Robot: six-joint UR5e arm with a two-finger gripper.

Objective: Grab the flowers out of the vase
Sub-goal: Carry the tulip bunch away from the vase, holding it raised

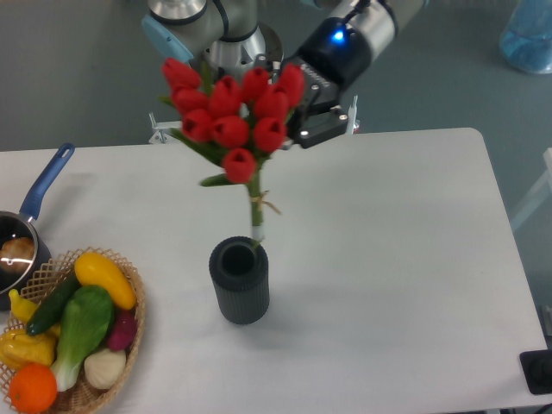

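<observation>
Fixed camera, only view. Landmark: vase, standing upright near the table's front-middle.

Flowers were up above the vase, heads well over its mouth and a bit up-left of it. Long axis ran close to vertical, tilted slightly, stem bottom right at the vase's rim on its right side. Couldn't tell whether the tip had cleared the mouth or still sat just inside.

Gripper was up and to the right of the vase, coming in from the right side of the bunch at head height. Jaws looked pinched on the flowers just under the heads; the blooms hid the contact, so that's a read, not a clean sighting. Bunch lay to the left of the jaws, stems hanging down from them toward the vase.

My take: lift nearly done. What mattered next was the stem end versus the rim, so a straight pull up along the stem axis should free it. Sideways drift could catch the rim and tip the vase.

Basket of vegetables and pan sat left of the vase, well apart from it.
</observation>
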